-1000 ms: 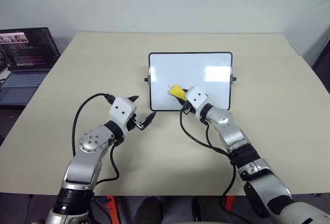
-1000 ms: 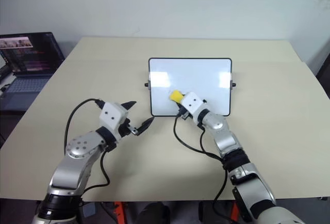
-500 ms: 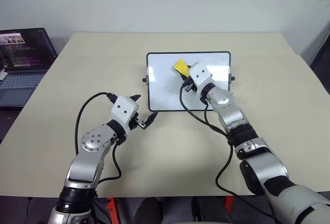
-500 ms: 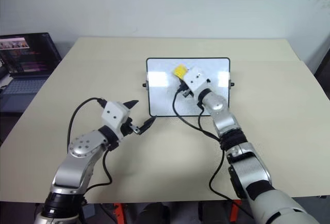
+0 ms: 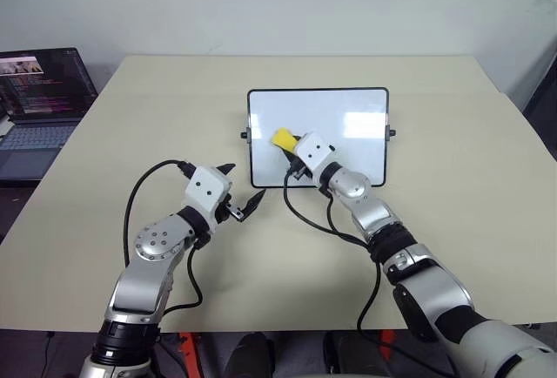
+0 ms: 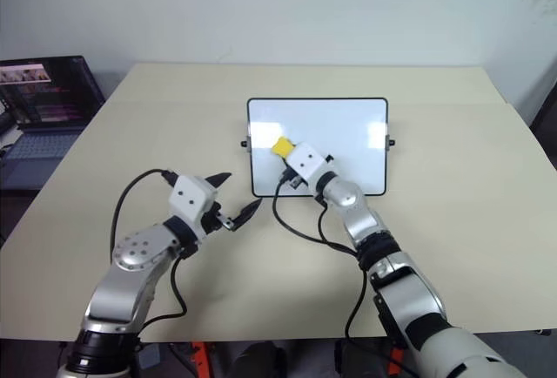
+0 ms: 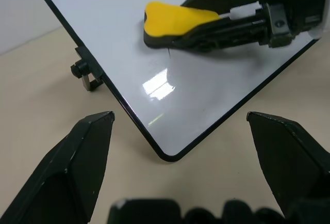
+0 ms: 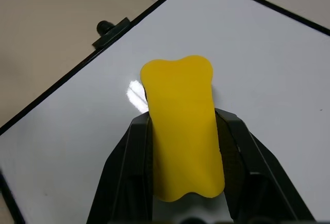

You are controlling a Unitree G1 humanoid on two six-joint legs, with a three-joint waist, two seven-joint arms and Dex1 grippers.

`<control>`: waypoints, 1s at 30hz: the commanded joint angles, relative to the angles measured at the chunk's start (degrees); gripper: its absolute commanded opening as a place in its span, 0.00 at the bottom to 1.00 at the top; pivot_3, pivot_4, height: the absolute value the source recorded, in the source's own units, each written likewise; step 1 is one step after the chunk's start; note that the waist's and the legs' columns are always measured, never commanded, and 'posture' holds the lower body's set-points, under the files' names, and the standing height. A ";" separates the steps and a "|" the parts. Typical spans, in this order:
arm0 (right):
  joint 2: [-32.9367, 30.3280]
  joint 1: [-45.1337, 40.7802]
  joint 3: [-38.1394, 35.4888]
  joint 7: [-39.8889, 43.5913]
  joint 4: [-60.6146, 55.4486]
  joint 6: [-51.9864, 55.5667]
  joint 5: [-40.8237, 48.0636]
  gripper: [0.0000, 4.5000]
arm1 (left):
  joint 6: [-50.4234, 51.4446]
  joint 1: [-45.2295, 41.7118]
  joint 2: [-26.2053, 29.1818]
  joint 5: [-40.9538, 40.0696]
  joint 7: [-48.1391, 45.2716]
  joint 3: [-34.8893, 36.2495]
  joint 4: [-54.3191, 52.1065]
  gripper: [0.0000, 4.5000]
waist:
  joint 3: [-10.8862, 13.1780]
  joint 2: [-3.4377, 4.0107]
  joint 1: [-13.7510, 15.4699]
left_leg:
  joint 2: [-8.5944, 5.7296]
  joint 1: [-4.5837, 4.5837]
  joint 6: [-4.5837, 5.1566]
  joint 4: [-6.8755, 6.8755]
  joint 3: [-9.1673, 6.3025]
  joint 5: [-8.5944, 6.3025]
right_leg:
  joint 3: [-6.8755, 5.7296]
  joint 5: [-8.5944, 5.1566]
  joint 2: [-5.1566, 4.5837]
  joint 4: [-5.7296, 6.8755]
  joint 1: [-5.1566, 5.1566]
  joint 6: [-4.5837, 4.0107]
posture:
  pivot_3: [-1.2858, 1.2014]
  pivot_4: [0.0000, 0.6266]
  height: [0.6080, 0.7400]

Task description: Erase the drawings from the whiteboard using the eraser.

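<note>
The small yellow eraser with a black underside [image 8: 181, 131] lies with that underside on the glossy white rectangular whiteboard with a thin black frame [image 5: 348, 147], on the board's left half. The right gripper [image 5: 290, 153] holds the eraser between its two black fingers [image 8: 128, 170], one on each long side of the block, and the yellow end sticks out past the fingertips. In the left wrist view, one short thin dark pen stroke [image 7: 169, 52] shows just under the eraser's black edge; I cannot tell more drawings on the board from these pictures. The whiteboard lies flat on the beige table [image 5: 130, 134], toward its far middle, and a small black knob [image 5: 246, 135] sticks out at its left side. The left gripper [image 5: 243, 196] is above the table near the board's lower left corner, apart from the frame, with its fingers spread wide and nothing between them. A dark open laptop with a lit screen [image 5: 42, 99] stands at the far left, well apart from the board.
</note>
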 commanded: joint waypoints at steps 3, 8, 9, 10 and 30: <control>-1.39 4.78 2.52 1.51 1.38 -0.51 -2.11 0.30 | -0.14 -0.32 0.34 0.14 0.45 0.75 -2.46 1.00 | -0.03 -0.02 0.02 | 0.00 0.05 0.00 0.04 0.00 0.00 | 0.00 0.00 0.00 0.02 0.06 0.00 | 0.52 0.24 1.00; -3.51 7.01 2.25 2.74 -0.49 -0.65 -1.81 0.30 | 0.09 -0.53 0.20 0.08 0.41 0.57 -2.48 1.00 | -0.04 -0.03 0.05 | -0.01 0.16 0.00 0.05 -0.02 0.01 | -0.01 0.03 0.00 0.06 0.15 -0.03 | 0.52 0.24 1.00; -4.04 7.30 2.01 3.08 -1.22 -0.50 -1.61 0.30 | 0.14 -0.51 0.14 0.08 0.39 0.46 -2.53 1.00 | -0.04 -0.03 0.05 | -0.01 0.17 0.00 0.05 -0.03 0.01 | -0.03 0.04 0.00 0.06 0.16 -0.04 | 0.52 0.24 1.00; -4.51 7.56 1.74 3.37 -2.02 -0.23 -1.39 0.30 | 0.17 -0.50 0.10 0.06 0.38 0.38 -2.54 1.00 | -0.04 -0.03 0.14 | -0.01 0.17 0.00 0.05 -0.04 0.01 | -0.03 0.05 0.00 0.07 0.16 -0.04 | 0.52 0.24 1.00; -15.44 19.10 -6.76 13.30 -45.75 28.81 9.03 0.30 | -0.47 -2.04 -0.85 0.02 -0.25 -0.84 -0.67 1.00 | -0.02 -0.04 0.30 | -0.02 -0.08 0.00 -0.02 -0.11 0.00 | -0.07 0.04 0.00 -0.13 0.03 -0.02 | 0.52 0.24 1.00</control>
